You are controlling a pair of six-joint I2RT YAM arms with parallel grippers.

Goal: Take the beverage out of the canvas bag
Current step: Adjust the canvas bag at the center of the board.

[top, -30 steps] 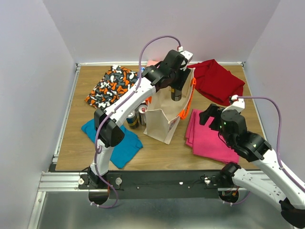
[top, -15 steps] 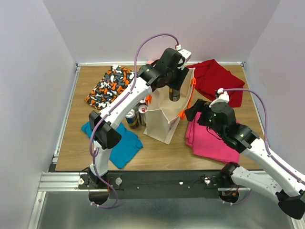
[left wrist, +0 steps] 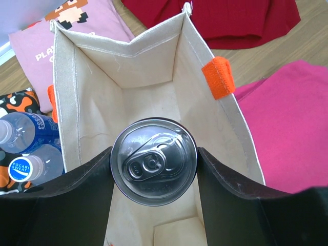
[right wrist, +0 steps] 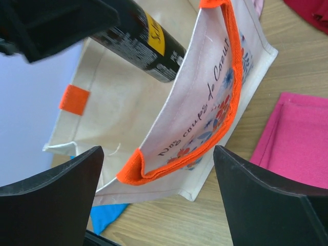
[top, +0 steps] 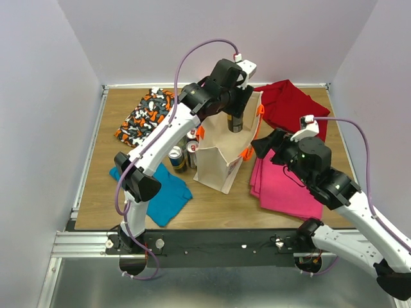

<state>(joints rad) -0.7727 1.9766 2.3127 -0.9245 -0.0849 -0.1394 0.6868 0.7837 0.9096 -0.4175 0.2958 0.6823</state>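
Observation:
The beige canvas bag (top: 221, 154) with orange handles stands upright mid-table. My left gripper (top: 236, 115) is shut on a dark beverage can (top: 236, 122) and holds it in the bag's open mouth. In the left wrist view the can's silver top (left wrist: 154, 161) sits clamped between my fingers above the bag's inside (left wrist: 148, 87). My right gripper (top: 264, 146) is open beside the bag's right wall. In the right wrist view the orange handle (right wrist: 205, 138) and printed side (right wrist: 210, 110) lie between its spread fingers, and the black can (right wrist: 143, 43) shows at the top.
Three cans (top: 183, 156) stand left of the bag, with water bottles (left wrist: 25, 148) beside it. Folded cloths lie around: pink (top: 282, 183), red (top: 292, 109), blue (top: 160, 189), patterned orange-black (top: 151, 115), and a light pink printed one (left wrist: 61, 41) behind the bag.
My left gripper has lifted the can higher in the bag's mouth. My right gripper has moved left, up to the bag's right wall and handle.

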